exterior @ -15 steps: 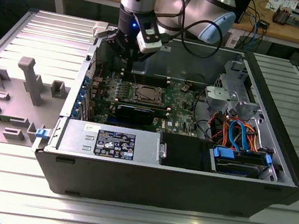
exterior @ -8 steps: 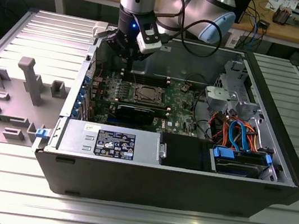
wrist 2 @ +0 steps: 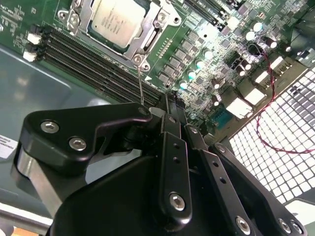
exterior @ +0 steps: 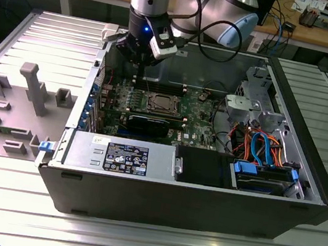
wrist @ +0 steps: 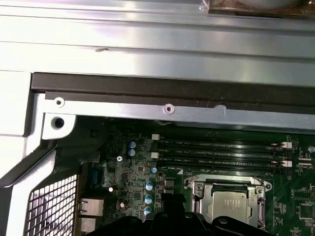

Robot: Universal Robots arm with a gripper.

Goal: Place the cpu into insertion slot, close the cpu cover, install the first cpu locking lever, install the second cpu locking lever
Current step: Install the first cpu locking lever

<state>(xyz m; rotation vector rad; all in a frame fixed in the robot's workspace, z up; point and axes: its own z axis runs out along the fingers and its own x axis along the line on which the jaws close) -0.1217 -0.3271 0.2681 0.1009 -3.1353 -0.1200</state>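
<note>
Silver-grey and square, the cpu [wrist 2: 117, 20] sat in the insertion slot [exterior: 162, 104] at the centre of the exterior view, framed by the thin metal cpu cover [wrist 2: 150, 37] lying closed over it. Black and matte, the gripper [wrist 2: 165, 105] hung above the green motherboard [wrist: 128, 172] inside the open computer case [exterior: 202, 198]. Its fingers [wrist 2: 170, 123] stood pressed together, holding nothing.
</note>
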